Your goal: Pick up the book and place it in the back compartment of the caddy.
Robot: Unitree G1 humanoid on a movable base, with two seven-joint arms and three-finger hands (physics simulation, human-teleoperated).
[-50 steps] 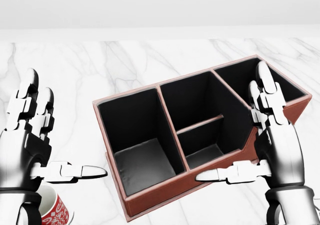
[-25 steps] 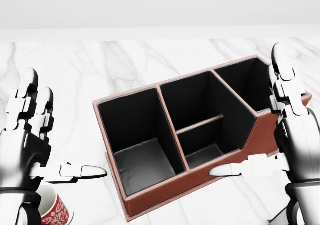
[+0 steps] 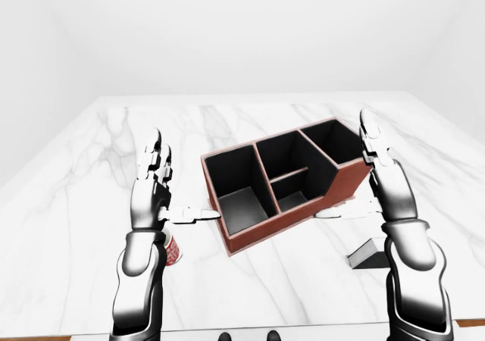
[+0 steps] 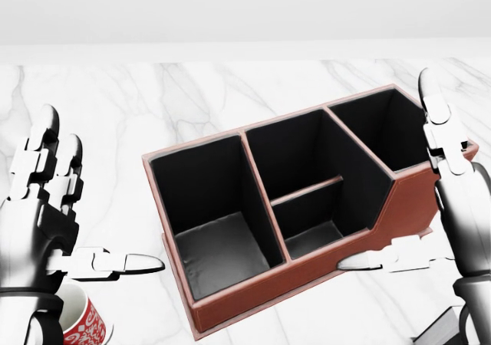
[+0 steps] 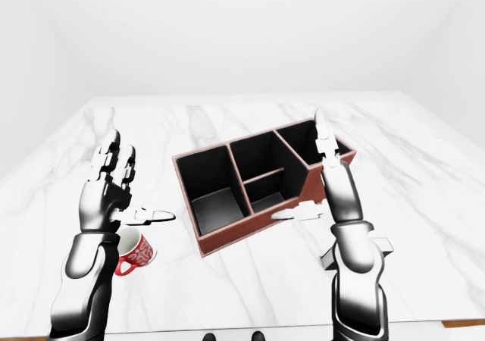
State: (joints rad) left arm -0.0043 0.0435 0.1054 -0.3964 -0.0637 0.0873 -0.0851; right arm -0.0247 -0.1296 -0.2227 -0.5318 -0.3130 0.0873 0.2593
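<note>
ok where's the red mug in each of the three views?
Left-eye view: red mug lower left, mostly hidden behind the left forearm.
Head view: bottom-left corner, cut by the frame edge.
Right-eye view: lower left, clear of the arm.
Shared landmark: the caddy, to the mug's right in every view.

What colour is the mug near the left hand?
The mug is red with a white pattern and white inside, clearest in the right-eye view.

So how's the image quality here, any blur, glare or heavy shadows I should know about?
Head view: sharp and evenly lit, no glare; the caddy compartments render near black, floors only faintly lit. Left-eye view: soft shadows under the caddy and beside the book. Right-eye view: crisp too, the mug clear, and the right hand covers part of the book.
</note>
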